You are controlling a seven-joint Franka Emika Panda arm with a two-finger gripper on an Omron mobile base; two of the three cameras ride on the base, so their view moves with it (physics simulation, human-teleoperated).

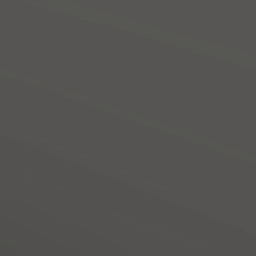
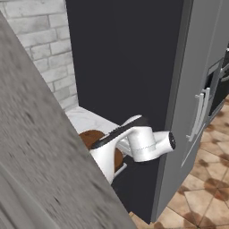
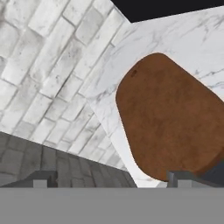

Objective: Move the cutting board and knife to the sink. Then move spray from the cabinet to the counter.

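the left base view is a flat, even dark grey surface (image 1: 128, 128) with faint diagonal shading and no visible edge; what it belongs to cannot be told.

in the right base view a blurred, speckled grey slab (image 2: 49, 161) slants across the left side of the frame. at upper left stands a wall (image 2: 44, 49) of pale rough bricks with grey joints. below it, left of centre, a strip of the counter (image 2: 87, 120) shows, glossy white marble with thin grey veins, and on it a curved brown piece of the board (image 2: 91, 136), partly behind the arm (image 2: 143, 143). the arm's smooth white rounded casing with a dark band sits at centre, reaching toward the board. behind it a tall matt black panel (image 2: 125, 58) fills the upper middle. to the right is a smooth grey fridge (image 2: 197, 80) with a pale vertical bar handle (image 2: 200, 114), and at lower right a floor (image 2: 205, 188) of mottled tan tiles.

in the hand view the brick wall (image 3: 43, 65) takes the left half, the marble counter (image 3: 192, 39) the upper right. the board (image 3: 170, 118) lies flat on the counter at centre right, dark brown, wood-grained, with a rounded end toward the wall. the gripper (image 3: 111, 179) hangs over the near edge of the board, its two small grey tips (image 3: 43, 178) spread wide apart at the bottom of the frame, holding nothing.
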